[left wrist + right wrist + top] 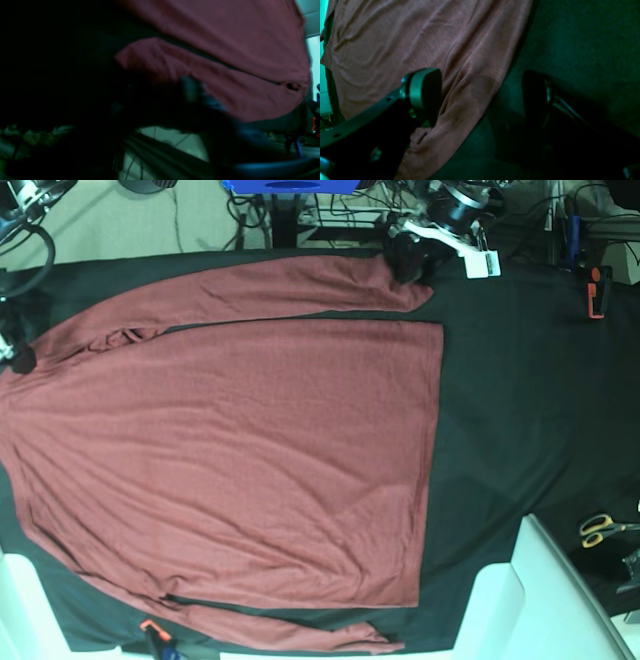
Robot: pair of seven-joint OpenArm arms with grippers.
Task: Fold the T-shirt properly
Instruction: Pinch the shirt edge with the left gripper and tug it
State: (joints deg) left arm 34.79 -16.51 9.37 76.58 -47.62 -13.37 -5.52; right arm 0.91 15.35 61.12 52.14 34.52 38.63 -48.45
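Observation:
The rust-red T-shirt (240, 450) lies spread flat on the black table cloth (520, 410), one long sleeve (290, 285) along the far edge and the other along the near edge. My left gripper (405, 262) sits on the cuff of the far sleeve. In the left wrist view that cuff (155, 60) lies just above a dark, blurred finger (191, 87), and the jaws are lost in shadow. My right gripper (480, 82) stands open, one finger (425, 85) over the shirt's edge (460, 82) and the other over bare cloth.
Yellow-handled scissors (600, 528) lie at the right edge and an orange clamp (597, 290) stands at the far right. An orange clip (150, 628) sits at the near edge. White blocks (540, 600) border the near right corner. Cables and gear crowd the far side.

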